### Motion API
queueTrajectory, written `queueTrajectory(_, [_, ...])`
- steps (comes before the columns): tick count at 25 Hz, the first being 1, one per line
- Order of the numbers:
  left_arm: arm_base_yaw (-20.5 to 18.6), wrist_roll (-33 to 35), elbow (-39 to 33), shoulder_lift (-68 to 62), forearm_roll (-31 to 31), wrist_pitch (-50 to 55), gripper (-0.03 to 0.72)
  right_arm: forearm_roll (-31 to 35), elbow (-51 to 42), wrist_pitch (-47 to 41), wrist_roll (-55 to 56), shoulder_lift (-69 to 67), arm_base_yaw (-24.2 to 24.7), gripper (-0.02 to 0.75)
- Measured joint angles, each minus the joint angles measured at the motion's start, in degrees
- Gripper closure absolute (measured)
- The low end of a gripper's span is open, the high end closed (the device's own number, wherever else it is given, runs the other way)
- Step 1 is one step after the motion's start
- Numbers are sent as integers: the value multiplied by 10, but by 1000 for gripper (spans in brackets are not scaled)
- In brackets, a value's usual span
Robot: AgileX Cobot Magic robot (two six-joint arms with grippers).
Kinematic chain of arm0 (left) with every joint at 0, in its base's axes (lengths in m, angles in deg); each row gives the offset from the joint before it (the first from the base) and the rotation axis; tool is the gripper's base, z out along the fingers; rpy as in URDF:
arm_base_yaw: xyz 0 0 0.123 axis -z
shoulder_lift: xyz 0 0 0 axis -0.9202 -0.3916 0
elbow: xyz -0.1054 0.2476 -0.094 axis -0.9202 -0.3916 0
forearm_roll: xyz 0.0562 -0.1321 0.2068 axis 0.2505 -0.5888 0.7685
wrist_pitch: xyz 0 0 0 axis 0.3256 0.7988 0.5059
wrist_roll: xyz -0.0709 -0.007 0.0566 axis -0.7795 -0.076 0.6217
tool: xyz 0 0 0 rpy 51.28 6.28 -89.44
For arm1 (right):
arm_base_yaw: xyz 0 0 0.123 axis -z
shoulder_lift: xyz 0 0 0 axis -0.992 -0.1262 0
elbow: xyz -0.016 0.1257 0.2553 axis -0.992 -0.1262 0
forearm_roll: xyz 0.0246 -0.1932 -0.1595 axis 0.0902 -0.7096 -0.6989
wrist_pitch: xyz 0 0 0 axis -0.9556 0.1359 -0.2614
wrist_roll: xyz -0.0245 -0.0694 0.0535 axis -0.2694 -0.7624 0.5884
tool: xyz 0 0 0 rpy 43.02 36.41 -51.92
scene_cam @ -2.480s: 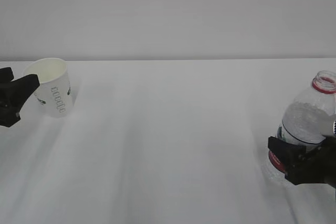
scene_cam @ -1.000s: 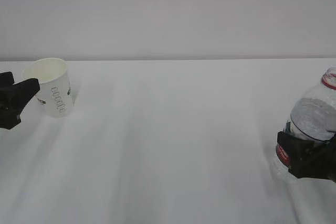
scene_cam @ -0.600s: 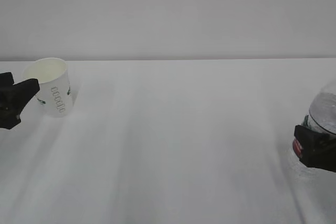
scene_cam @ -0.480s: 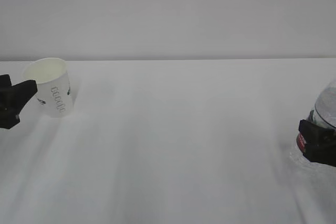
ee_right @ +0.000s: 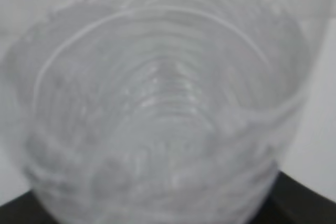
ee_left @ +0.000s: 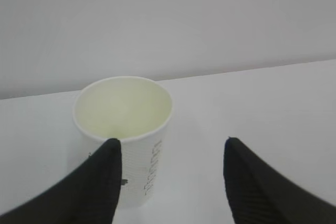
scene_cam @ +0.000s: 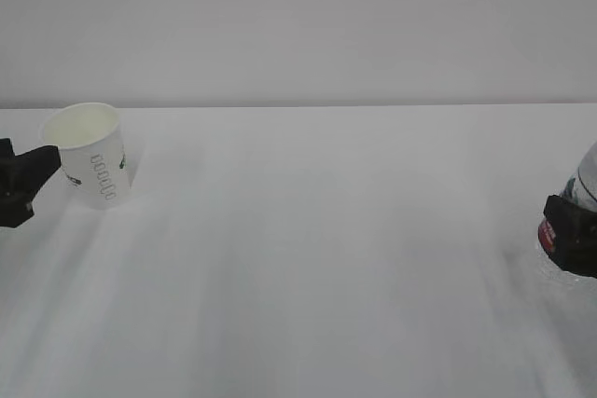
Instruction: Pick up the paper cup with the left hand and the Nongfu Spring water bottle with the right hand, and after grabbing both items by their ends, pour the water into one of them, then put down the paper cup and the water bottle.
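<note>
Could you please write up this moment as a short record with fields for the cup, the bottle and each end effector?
paper cup: upright on the white table, far left in the exterior view
cup contents: cream inside, water level cannot be told
left end effector: open, one finger in front of the cup wall, cup off-centre in the gap
water bottle: at the right edge, mostly cut off
right end effector: wrapped round the bottle's labelled part

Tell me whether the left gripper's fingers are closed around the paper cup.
No: in the left wrist view the paper cup stands before the left finger, while the right finger stands well clear of it.
</note>
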Motion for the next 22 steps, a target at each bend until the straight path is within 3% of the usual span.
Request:
queueTrajectory(13, [0, -1, 0, -13, -4, -14, 237, 3, 21, -38, 4, 0, 0, 269])
queueTrajectory(22, [0, -1, 1, -94, -24, -99, 223, -4, 21, -38, 4, 0, 0, 269])
